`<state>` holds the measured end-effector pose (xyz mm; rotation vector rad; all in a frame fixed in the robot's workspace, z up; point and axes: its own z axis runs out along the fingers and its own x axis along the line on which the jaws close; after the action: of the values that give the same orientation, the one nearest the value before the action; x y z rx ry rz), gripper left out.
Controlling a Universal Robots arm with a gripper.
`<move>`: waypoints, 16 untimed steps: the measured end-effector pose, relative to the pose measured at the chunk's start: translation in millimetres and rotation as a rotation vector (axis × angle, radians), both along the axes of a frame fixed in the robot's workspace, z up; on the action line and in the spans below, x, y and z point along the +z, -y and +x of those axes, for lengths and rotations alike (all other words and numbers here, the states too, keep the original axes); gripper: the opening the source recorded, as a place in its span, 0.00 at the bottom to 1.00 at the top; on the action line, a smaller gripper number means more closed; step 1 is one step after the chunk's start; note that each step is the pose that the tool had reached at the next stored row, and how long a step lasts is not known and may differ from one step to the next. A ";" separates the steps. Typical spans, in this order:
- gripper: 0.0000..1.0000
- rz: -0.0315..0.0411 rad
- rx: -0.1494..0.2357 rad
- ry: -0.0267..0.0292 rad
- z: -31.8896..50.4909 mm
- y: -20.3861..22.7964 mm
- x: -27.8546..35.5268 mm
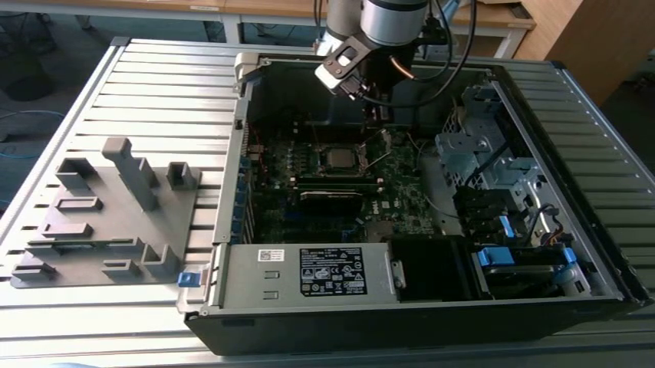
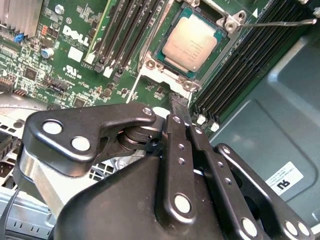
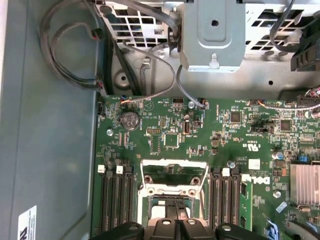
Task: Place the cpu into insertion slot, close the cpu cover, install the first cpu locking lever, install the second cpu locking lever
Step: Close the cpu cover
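The cpu (image 2: 192,42), a small square chip with a dull silver top, lies in the insertion slot (image 1: 341,158) on the green motherboard. The cpu cover (image 2: 216,56), a thin silvery frame, stands open beside it. One thin wire locking lever (image 2: 280,22) sticks out past a corner of the socket, and a second wire lever (image 2: 147,47) runs along another side. My gripper (image 2: 180,106) hangs just beside the socket's edge, its black fingers together and holding nothing. In the exterior view the gripper (image 1: 381,116) sits above the board, behind the socket. The first wrist view has the fingertips (image 3: 176,216) over the socket frame (image 3: 172,167).
Long black memory slots (image 2: 125,35) flank the socket on both sides. The case holds a drive cage (image 1: 481,146), a labelled power supply (image 1: 333,270), a heatsink (image 3: 305,182) and loose cables (image 3: 75,45). A grey fixture tray (image 1: 103,222) lies at the exterior view's left.
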<state>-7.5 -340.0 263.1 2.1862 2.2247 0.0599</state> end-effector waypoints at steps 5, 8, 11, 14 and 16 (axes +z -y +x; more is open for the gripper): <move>0.11 0.0001 0.000 0.0000 7.3 0.0 -0.1; 0.11 0.0000 0.000 0.0000 12.0 0.0 0.0; 0.11 -0.0002 0.000 -0.0001 16.6 0.0 0.0; 0.11 0.0000 0.000 0.0000 21.0 0.0 -0.1; 0.11 0.0001 0.000 0.0000 24.1 -0.1 -0.1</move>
<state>16.6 -340.0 262.9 2.1862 2.2248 0.0601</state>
